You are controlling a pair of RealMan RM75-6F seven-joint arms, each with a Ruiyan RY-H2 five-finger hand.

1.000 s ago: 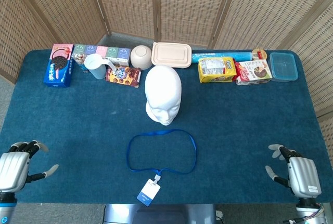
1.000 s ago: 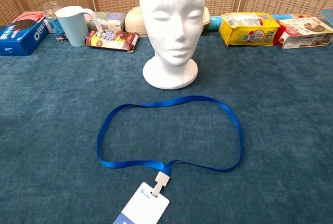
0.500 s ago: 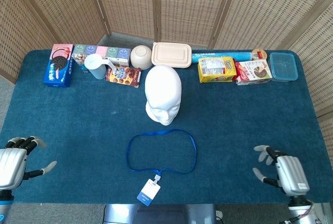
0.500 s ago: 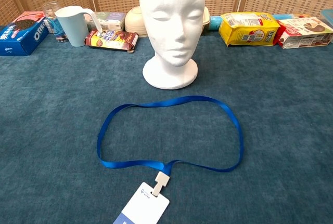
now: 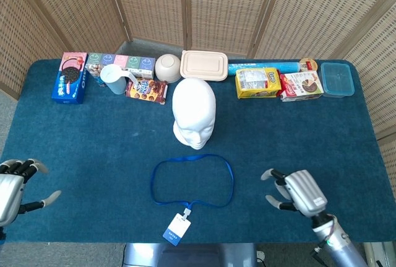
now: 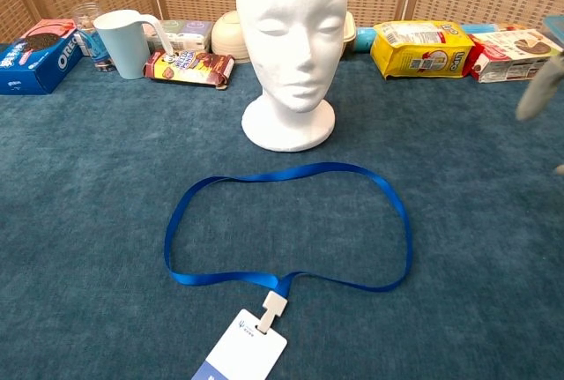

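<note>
Here, at the far left edge, the left hand (image 5: 9, 189) hovers with fingers spread and empty, well apart from everything. Toward the middle, the blue lanyard (image 5: 193, 180) lies flat on the blue surface (image 5: 93, 137) as an open oval loop, just in front of the white foam mannequin head (image 5: 193, 113). Its long axis runs left to right, and its badge card (image 5: 176, 228) trails off the near side toward the front edge. To the right, the right hand (image 5: 297, 191) hangs near the loop's right end, fingers apart, holding nothing. The ribbon is thin and lies flush on the nap, so I judge the fingers could skid over it or snag the cloth, and a lopsided lift could let the badge swing or collapse the loop.
</note>
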